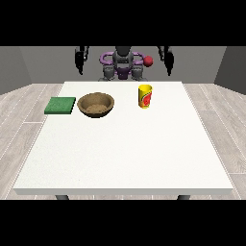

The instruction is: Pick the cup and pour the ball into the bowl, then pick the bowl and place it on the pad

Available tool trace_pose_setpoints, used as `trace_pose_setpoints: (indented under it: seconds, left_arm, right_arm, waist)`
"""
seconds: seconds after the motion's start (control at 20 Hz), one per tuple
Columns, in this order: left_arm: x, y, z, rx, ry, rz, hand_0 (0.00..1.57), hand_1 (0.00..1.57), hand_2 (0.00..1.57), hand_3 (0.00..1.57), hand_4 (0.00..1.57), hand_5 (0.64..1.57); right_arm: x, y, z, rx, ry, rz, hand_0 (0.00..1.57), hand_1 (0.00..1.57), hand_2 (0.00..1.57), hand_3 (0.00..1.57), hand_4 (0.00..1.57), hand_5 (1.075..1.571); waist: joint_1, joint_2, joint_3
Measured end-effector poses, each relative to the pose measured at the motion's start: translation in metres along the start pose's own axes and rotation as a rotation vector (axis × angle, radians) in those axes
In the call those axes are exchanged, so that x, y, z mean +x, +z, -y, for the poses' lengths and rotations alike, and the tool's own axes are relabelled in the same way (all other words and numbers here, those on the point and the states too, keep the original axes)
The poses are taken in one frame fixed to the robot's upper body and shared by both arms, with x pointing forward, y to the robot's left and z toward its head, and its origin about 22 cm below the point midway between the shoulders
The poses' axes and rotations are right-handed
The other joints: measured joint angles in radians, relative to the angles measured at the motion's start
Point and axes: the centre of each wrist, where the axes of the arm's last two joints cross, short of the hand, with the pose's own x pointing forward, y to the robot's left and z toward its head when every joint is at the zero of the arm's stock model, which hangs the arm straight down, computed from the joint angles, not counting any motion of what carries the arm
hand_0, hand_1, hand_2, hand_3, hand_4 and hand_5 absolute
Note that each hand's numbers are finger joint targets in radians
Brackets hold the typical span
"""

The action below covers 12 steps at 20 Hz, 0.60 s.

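A yellow cup [145, 96] with a red mark stands upright on the white table [125, 153], right of centre at the far side. I cannot see a ball inside it. The brown bowl [96, 104] sits to its left, and a flat green pad [60, 105] lies left of the bowl near the table's left edge. Both black hands hang raised behind the table's far edge, well away from everything on it. The hand at the view's left [79, 58] is beyond the bowl. The hand at the view's right [167, 59] is beyond the cup. Their fingers look straight and hold nothing.
A small red round part [148, 60] shows at the robot's torso [123, 65]. Wooden floor surrounds the table. The near half of the tabletop is bare white surface.
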Motion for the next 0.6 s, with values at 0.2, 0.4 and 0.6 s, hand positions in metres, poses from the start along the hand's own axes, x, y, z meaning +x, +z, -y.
trace_pose_setpoints:
  seconds: [0.2, 0.4, 0.6]
  left_arm:
    - [0.014, -0.002, -0.006, 0.003, -0.014, 0.017, 0.0, 0.0, 0.0, 0.0, 0.66, 1.566]
    - [0.024, 0.001, 0.004, 0.014, 0.08, -0.039, 0.0, 0.0, 0.0, 0.0, 0.64, 1.563]
    - [0.042, 0.002, 0.024, 0.032, 0.186, -0.146, 0.0, 0.0, 0.0, 0.0, 0.62, 1.564]
  right_arm:
    - [0.013, -0.001, 0.006, -0.004, 0.017, 0.007, 0.0, 0.0, 0.0, 0.0, 0.87, 1.533]
    - [0.016, 0.007, 0.006, -0.039, -0.048, -0.077, 0.0, 0.0, 0.0, 0.0, 0.86, 1.534]
    - [0.024, 0.019, 0.005, -0.073, -0.135, -0.206, 0.0, 0.0, 0.0, 0.0, 0.86, 1.531]
  waist:
    - [0.0, -0.124, -0.0007]
    - [-0.023, -0.259, -0.0012]
    - [-0.053, -0.354, -0.0009]
